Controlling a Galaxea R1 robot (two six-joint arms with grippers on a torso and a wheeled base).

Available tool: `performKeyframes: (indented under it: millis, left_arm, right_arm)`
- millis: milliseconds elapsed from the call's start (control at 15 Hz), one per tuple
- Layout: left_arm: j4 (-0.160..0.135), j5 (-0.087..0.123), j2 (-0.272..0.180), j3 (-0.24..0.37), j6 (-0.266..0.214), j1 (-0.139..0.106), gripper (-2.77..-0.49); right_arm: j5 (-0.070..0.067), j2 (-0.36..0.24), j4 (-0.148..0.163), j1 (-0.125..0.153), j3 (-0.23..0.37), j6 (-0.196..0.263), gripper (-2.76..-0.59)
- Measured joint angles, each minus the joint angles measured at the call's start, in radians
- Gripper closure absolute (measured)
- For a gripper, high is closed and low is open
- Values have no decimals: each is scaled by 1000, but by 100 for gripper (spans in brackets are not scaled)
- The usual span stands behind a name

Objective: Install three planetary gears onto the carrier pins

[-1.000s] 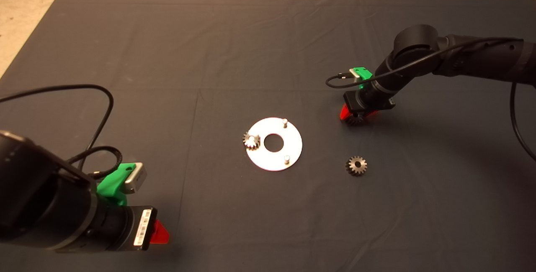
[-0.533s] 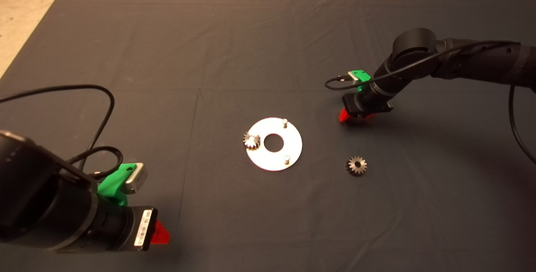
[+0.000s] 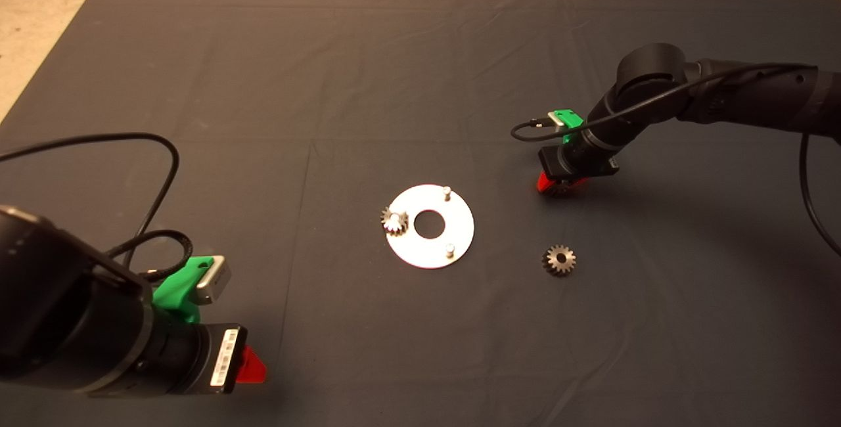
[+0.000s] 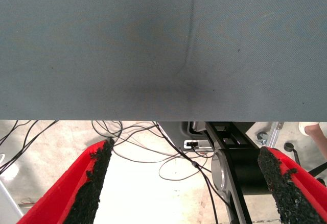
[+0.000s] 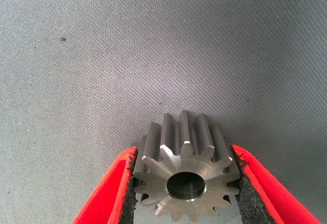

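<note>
reading the right wrist view, i see the right gripper [image 5: 186,183] low over the mat [image 3: 368,72], its two red fingers [image 5: 110,193] pinching one planetary gear [image 5: 186,175], black pads pressed against the teeth on both sides, centre hole facing the camera. from the head view, i place this gripper [image 3: 557,184] right of the disc [image 3: 460,223] and well apart from it, with the gear almost hidden beneath the wrist

i note a second planetary gear [image 3: 559,260] lying flat on the mat, nearer the front edge than the right gripper and apart from the disc. a third gear [image 3: 395,221] sits on the left carrier pin at the disc rim. the two other carrier pins, far [image 3: 447,191] and near [image 3: 450,249], stand bare

i find the left gripper [image 3: 250,364] parked at the lower left of the head view. its wrist view shows the fingers [image 4: 94,183] spread wide with nothing between them, mat edge and floor cables [image 4: 153,147] beyond
</note>
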Motion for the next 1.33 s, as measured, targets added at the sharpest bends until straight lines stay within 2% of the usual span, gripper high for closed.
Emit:
performKeyframes:
  millis: [467,667,800,933,1067,1200,1267,1333]
  left_arm:
    - [0,0,0,0,0,0,-204]
    - [0,0,0,0,0,0,-204]
    - [0,0,0,0,0,0,-204]
    - [0,0,1,0,-1,0,-204]
    - [1,0,0,0,-1,0,-204]
    - [0,0,0,0,-1,0,-204]
    - [1,0,0,0,-1,0,-204]
    - [1,0,0,0,-1,0,-204]
  right_arm:
    - [1,0,13,3,0,0,-114]
    - [4,1,68,29,21,0,-113]
    - [1,12,105,59,21,0,-113]
    - [-19,56,127,93,18,0,-113]
    - [-17,124,153,125,14,0,-113]
    - [-10,188,166,133,2,0,-113]
    - [-21,211,170,131,-3,0,-113]
    - [-42,235,172,128,-11,-1,-113]
